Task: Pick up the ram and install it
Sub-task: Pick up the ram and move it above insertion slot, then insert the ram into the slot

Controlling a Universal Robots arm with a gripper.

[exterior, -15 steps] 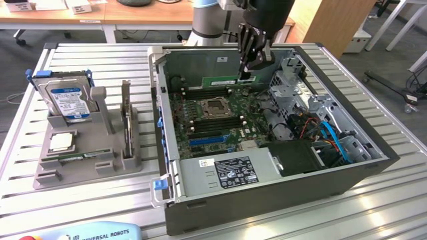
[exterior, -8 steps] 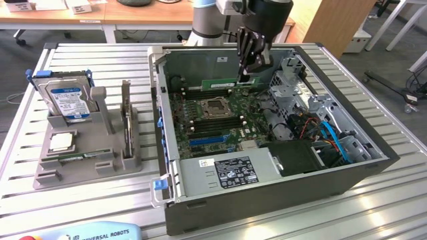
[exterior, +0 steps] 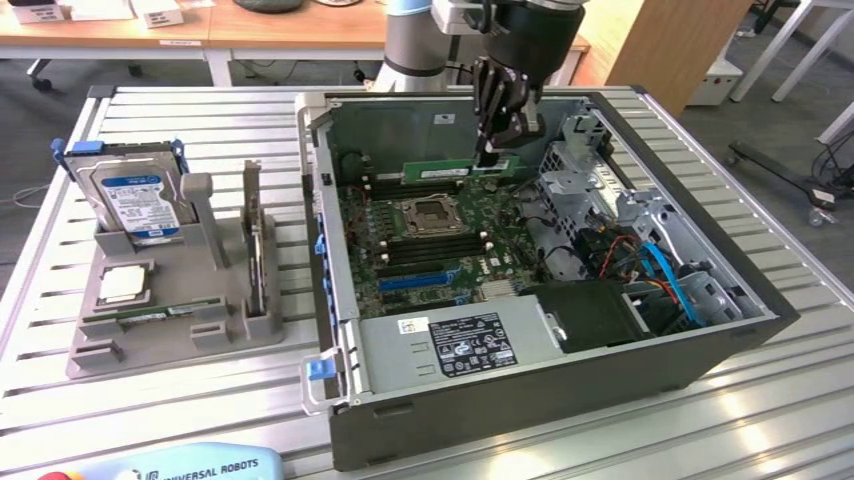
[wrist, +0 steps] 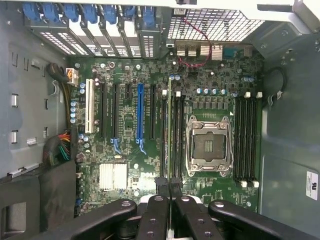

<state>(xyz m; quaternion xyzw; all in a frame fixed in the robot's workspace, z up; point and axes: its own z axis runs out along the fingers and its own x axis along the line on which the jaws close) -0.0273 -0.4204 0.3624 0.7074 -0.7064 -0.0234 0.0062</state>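
The tool hangs inside the open computer case, its fingers closed narrow on the ram, which it grips by the upper edge. The green stick lies level just under the tool, above the motherboard. In the wrist view the ram shows edge-on between the fingertips, in line with the memory slots directly below the tool, with the empty processor socket just beside them. Well away from the tool, a grey holder with a hard drive stands on the worktop.

Slatted metal table, wooden desks and cabinet behind, grey floor.
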